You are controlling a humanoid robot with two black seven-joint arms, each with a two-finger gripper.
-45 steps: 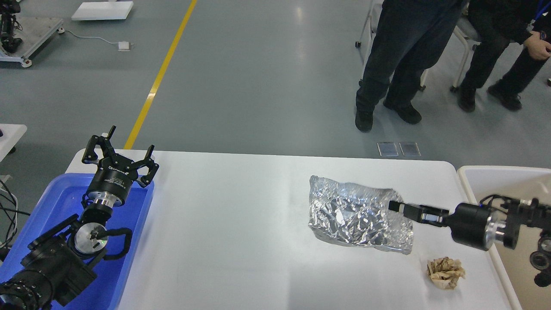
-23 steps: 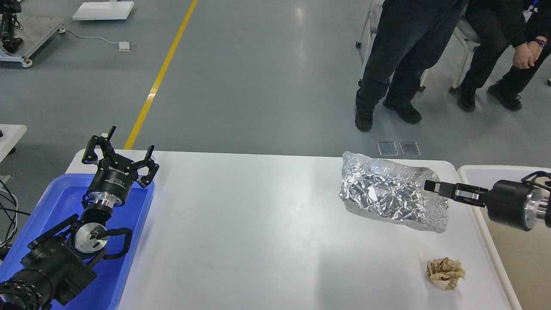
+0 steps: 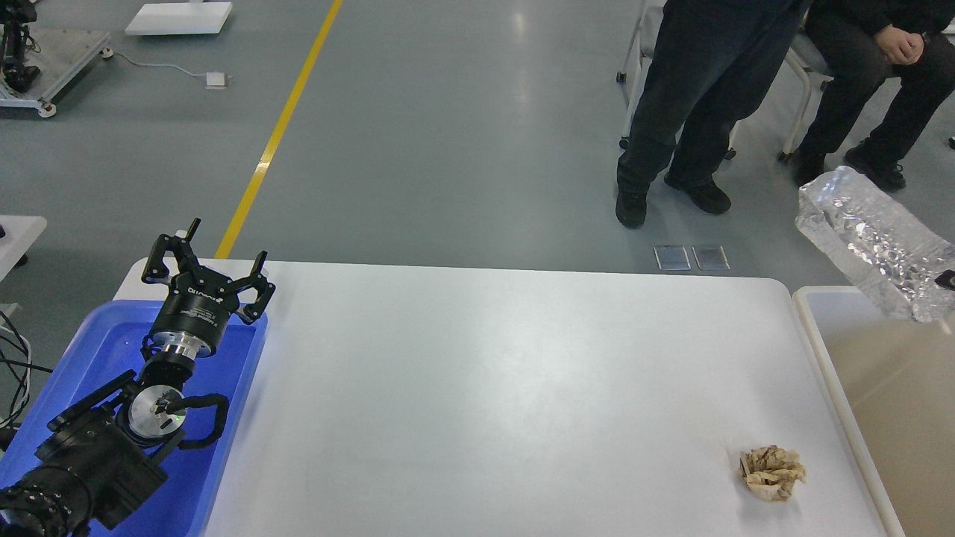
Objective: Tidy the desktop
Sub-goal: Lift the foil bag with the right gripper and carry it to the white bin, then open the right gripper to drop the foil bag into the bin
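Note:
The white desktop (image 3: 477, 388) carries a crumpled brown paper ball (image 3: 772, 473) near its front right corner. A crumpled silver foil sheet (image 3: 869, 239) hangs in the air above the back of the cream-white bin (image 3: 809, 306) at the right. Only a dark tip of my right gripper (image 3: 946, 279) shows at the right edge, against the foil's lower end. My left gripper (image 3: 213, 257) is open and empty, held above the far end of the blue tray (image 3: 97, 343) at the left.
Two people (image 3: 694, 97) are beyond the table's far right edge, one standing and one seated on a chair. A yellow line (image 3: 280, 127) runs across the grey floor. Another table's corner (image 3: 19, 231) shows at the far left.
My right gripper has lifted the foil off the desktop and carried it right and up, over the cream-white bin, mostly out of view. The left arm has not moved.

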